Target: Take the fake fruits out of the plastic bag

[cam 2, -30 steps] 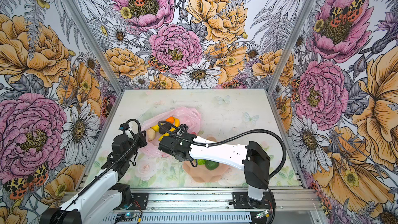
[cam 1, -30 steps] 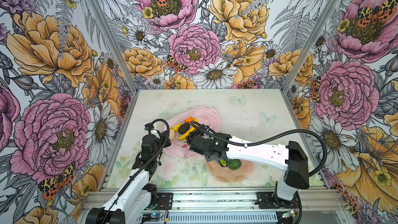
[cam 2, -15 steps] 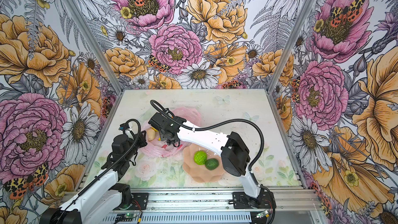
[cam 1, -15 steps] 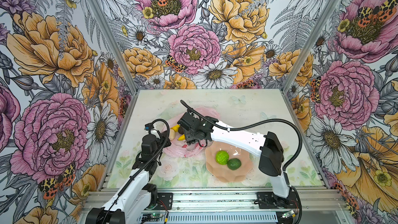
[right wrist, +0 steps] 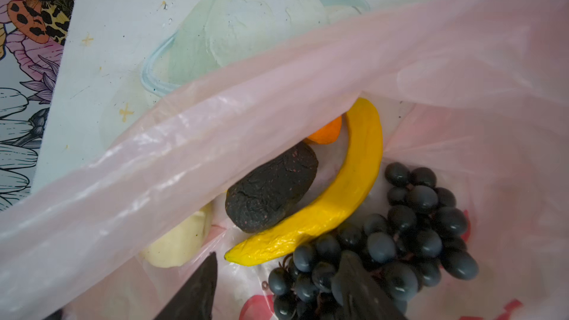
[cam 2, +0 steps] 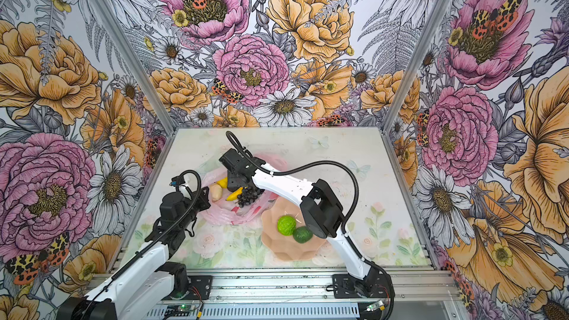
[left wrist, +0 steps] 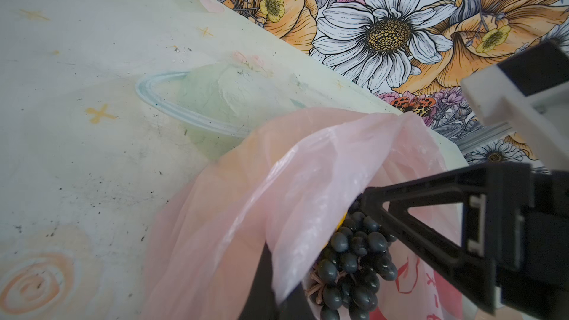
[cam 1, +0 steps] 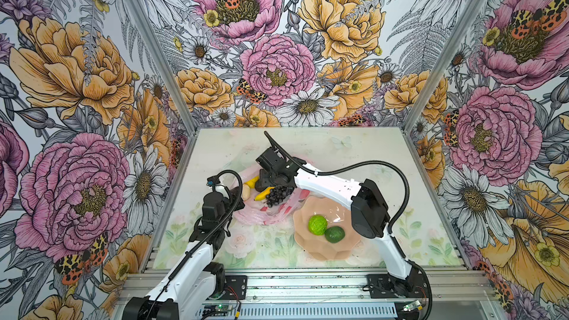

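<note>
- Pink, thin and crinkly, the translucent plastic bag (cam 1: 264,215) lies left of centre on the table (cam 1: 354,146); its mouth gapes upward.
- My left claw (cam 1: 237,193) is pressed together, pinching the bag's left rim and holding that film raised.
- My right claw (right wrist: 280,257) hangs over the open mouth with its fingers spread and nothing between them; one fingertip (right wrist: 348,260) sits in front of the grapes.
- Inside the bag:
  - a smooth, curved yellow banana (right wrist: 354,186), wrinkled at its tip;
  - a grape bunch (right wrist: 415,226) of glossy dark beads on brown stalks, touching the banana;
  - a black fruit (right wrist: 271,189), rough and cracked, lying in the banana's curve;
  - an orange (right wrist: 326,133), half hidden under the film;
  - a whitish lump (right wrist: 181,241), matte, partly under the rim;
  - a yellow lemon (cam 1: 251,182) between the whitish lump and the black fruit.
- Red printed marks (left wrist: 431,287) show on the bag's wall; I can't read them.
- Just right of the bag, nearer the front, a peach scalloped plate (cam 1: 323,252) holds a bumpy lime-green citrus (cam 1: 317,225) touching a smoother dark green fruit (cam 1: 334,234).
</note>
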Available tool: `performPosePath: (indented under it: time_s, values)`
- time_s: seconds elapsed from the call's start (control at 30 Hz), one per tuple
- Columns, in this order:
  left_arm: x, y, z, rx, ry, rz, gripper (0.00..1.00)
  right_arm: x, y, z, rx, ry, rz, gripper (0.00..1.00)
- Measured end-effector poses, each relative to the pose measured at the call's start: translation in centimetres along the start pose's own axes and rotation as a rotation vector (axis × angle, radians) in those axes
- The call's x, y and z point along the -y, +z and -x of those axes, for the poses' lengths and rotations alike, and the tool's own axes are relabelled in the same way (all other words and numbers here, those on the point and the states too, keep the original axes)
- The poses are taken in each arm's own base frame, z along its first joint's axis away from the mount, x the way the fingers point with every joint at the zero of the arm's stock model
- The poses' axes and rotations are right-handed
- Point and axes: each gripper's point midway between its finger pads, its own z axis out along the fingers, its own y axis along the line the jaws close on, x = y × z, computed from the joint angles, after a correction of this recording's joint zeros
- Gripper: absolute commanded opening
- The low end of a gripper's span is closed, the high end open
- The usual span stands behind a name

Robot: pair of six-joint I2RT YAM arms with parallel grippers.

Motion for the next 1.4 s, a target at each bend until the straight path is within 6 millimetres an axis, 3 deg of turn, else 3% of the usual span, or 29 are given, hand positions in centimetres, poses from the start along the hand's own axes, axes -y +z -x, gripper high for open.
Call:
performPosePath:
  time_s: [0.23,0.37,0.9,1.2,1.4]
  values:
    - [-0.1,0.0,0.0,0.001,-0.001,0.002,0.0,0.8,2.8,0.8,0.003,0.025,-0.015,0.58]
    - [-0.1,0.0,0.1,0.002,-0.002,0.004,0.0,1.2,3.8,0.8,-0.009,0.037,-0.017,0.61]
    - [-0.1,0.0,0.1,0.002,-0.002,0.004,0.0,-0.3,6.3,-0.6,-0.083,0.117,0.062,0.71]
    - [-0.1,0.0,0.1,0.002,-0.002,0.004,0.0,-0.7,7.0,-0.3,-0.082,0.131,0.078,0.71]
    - [-0.1,0.0,0.1,0.003,-0.002,0.003,0.0,-0.9,7.6,-0.3,-0.088,0.14,0.092,0.79]
